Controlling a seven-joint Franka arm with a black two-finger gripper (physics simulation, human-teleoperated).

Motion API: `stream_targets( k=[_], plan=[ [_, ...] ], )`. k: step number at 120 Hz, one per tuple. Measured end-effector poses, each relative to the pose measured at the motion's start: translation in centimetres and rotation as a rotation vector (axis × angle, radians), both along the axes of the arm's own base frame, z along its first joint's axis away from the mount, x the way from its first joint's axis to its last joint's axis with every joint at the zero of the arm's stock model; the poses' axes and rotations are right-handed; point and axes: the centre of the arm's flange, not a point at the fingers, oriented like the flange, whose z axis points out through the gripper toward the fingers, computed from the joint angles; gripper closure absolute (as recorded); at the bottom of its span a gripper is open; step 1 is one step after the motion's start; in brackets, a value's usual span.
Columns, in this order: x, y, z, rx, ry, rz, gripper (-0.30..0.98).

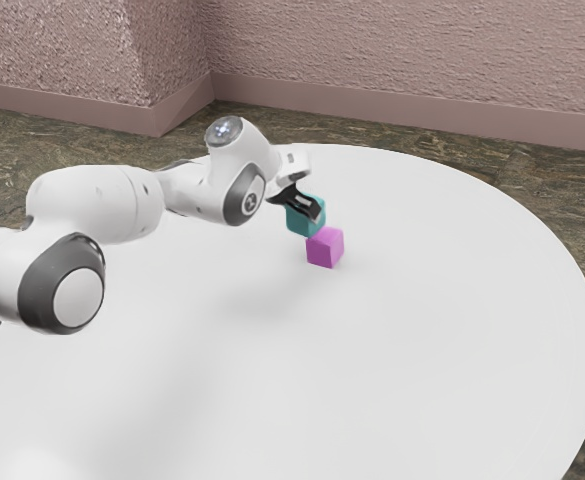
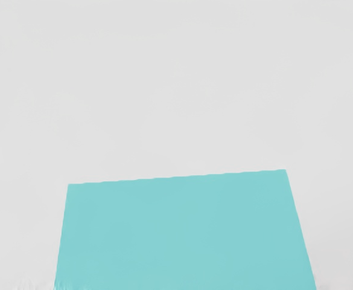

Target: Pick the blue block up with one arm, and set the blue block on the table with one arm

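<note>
exterior view: a white robot arm (image 1: 102, 205) reaches out over a round white bench (image 1: 422, 330), its black gripper (image 1: 310, 208) appearing to pinch the blue block (image 1: 300, 224), a teal cube, with one finger seen along its near side and the other hidden from where i stand. the blue block sits just behind a pink block (image 1: 324, 250), the two overlapping to the eye; whether they touch, or whether the held cube's base meets the bench, cannot be told. in the wrist view its flat face looms at the hand, with pale bench beyond.

the job at this point looks to be the setting down. done well, it calls for a small shift away from the pink block first, onto bare bench, then a slow, straight descent with the cube kept level. the grip should ease only once the base lies flat, both sides letting go evenly, and the hand should rise straight up. a hasty drop could tip the cube or knock its neighbor.

counted in the scene: one arm, one gripper, one blue block, one pink block, one bench.
</note>
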Motion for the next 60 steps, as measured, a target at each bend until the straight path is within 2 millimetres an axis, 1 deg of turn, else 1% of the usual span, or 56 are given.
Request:
stream_targets(
  k=[4, 8, 21, 36, 46, 60],
  plan=[
    [-0.8, 1.1, 0.8, 0.014, 0.014, 0.015, 0.4],
    [-1.7, 2.4, 1.1, 0.019, 0.033, 0.036, 0.42],
    [-3.8, 7.4, 0.1, 0.012, 0.089, 0.122, 0.44],
    [-6.5, 12.3, -0.2, -0.001, 0.137, 0.206, 0.45],
    [-7.3, 14.3, -0.6, -0.003, 0.152, 0.243, 0.45],
    [-7.6, 15.0, -2.0, -0.01, 0.173, 0.263, 0.45]
  ],
)
